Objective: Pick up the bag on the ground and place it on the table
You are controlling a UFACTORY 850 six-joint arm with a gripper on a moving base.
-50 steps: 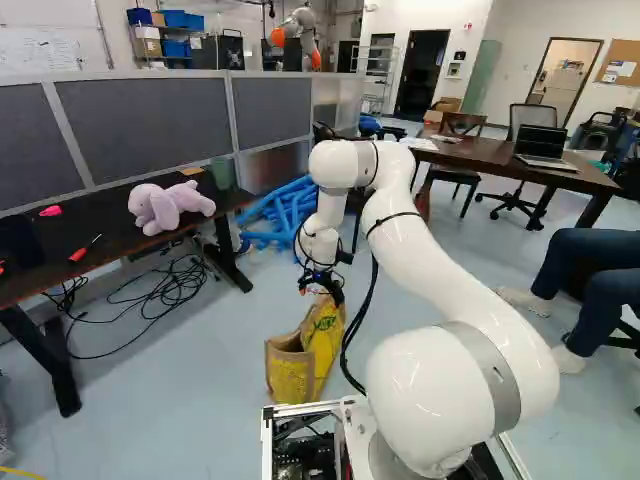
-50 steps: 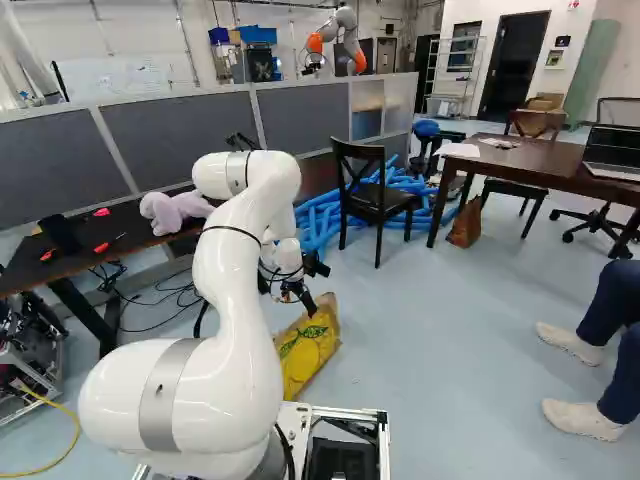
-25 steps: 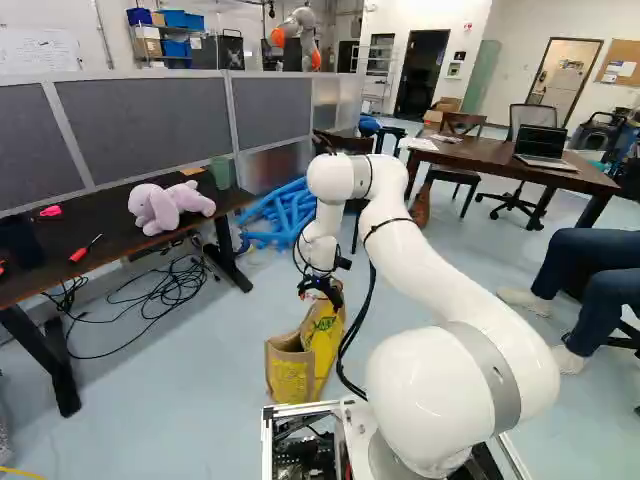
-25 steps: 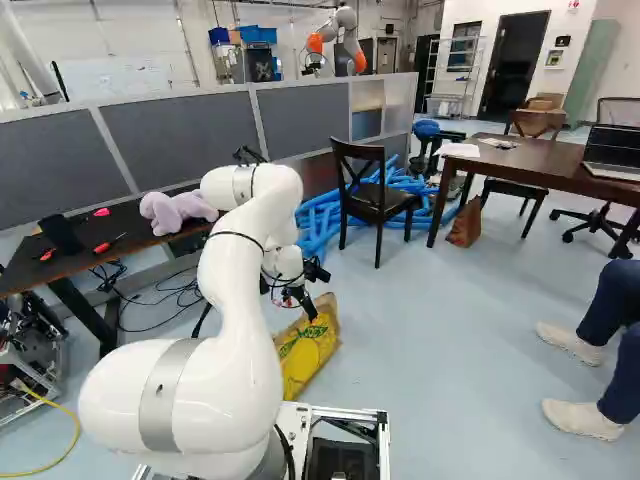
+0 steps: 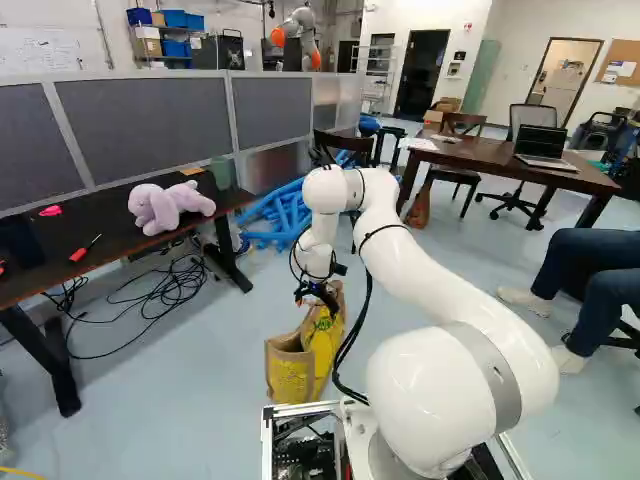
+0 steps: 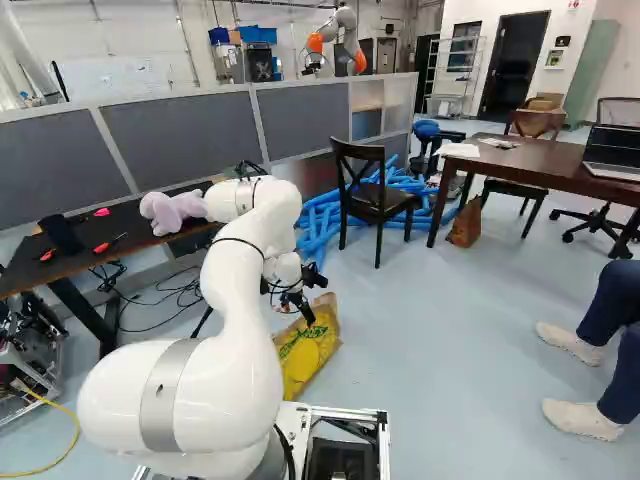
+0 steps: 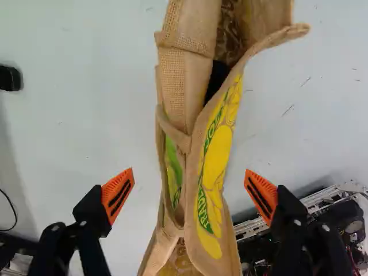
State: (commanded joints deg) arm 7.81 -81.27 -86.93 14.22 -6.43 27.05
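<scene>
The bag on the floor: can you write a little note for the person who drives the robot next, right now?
Gripper: open, one finger on each side of the bag, not gripping it.
Bag: on the floor, just ahead of the base.
Done: the gripper is at the bag, lined up around it.
Left: close on it, lift it, put it on the table. Check which one: the table with the plush toy or the table with the laptop.
</scene>
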